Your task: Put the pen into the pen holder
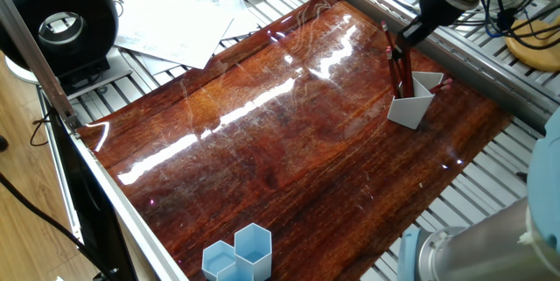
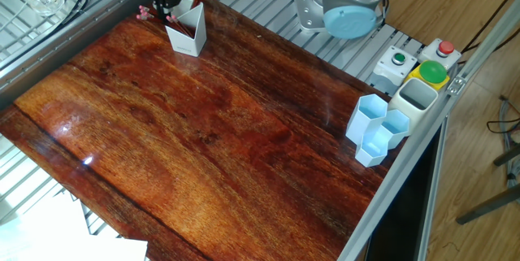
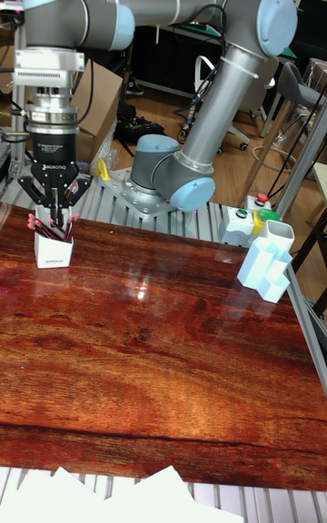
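Arm: grey, blue-jointed, arched high over the counter (image 3: 163, 369) from a base behind the back edge, wrist pointing steeply down at the back left corner in the tall view. Gripper (image 3: 53, 211) black, hanging directly above the pen holder (image 3: 54, 251); jaws nearly shut, fingertips level with the pen tops, gripping nothing that could be made out.

Pen (image 1: 402, 73): dark red, slim, standing in the pen holder among other pens, lower end inside the cup. Long axis near upright, top tilted toward 11 o'clock in one fixed view. Red-pink caps showed at the tops in the tall view; which pen was the task's own could not be told.

Pen holder: small white cup, flat angular sides, slanted pointed rim, standing upright on the glossy reddish wood at about 2 o'clock in one fixed view, near the counter's far corner.

Also present: light blue hexagonal cups (image 2: 375, 131) well apart at the opposite side; button box (image 2: 418, 64) behind them; loose papers (image 1: 179, 23) off the counter's edge.
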You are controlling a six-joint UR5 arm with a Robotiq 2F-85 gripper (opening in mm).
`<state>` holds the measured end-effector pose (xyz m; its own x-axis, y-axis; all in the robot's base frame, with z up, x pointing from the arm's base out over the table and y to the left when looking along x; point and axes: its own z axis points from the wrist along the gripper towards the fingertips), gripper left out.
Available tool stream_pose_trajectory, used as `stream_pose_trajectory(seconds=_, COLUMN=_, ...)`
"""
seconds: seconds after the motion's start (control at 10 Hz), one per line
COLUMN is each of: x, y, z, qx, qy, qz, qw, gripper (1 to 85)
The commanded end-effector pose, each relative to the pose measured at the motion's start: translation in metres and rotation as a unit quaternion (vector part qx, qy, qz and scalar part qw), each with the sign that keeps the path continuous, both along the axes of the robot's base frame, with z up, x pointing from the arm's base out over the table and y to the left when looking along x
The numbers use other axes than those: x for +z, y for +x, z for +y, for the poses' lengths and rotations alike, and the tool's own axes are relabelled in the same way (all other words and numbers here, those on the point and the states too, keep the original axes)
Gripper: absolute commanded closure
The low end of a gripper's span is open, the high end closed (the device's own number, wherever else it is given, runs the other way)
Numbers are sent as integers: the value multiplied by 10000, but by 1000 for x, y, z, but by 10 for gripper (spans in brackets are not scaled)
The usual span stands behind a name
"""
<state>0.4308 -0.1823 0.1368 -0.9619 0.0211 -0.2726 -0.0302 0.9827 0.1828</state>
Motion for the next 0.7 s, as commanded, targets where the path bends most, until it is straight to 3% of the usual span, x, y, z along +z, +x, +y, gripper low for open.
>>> stream_pose_trajectory(seconds=0.0, x=-1, y=-10, z=1, qx=107, qy=7, qz=181, qw=9998, gripper=647)
stream_pose_trajectory(seconds=0.2, x=-2, y=-14, z=1, qx=165, qy=4, qz=248, qw=9996, gripper=567)
stream_pose_trajectory(seconds=0.6, x=-2, y=-21, z=-5, qx=223, qy=-103, qz=372, qw=9990, gripper=563)
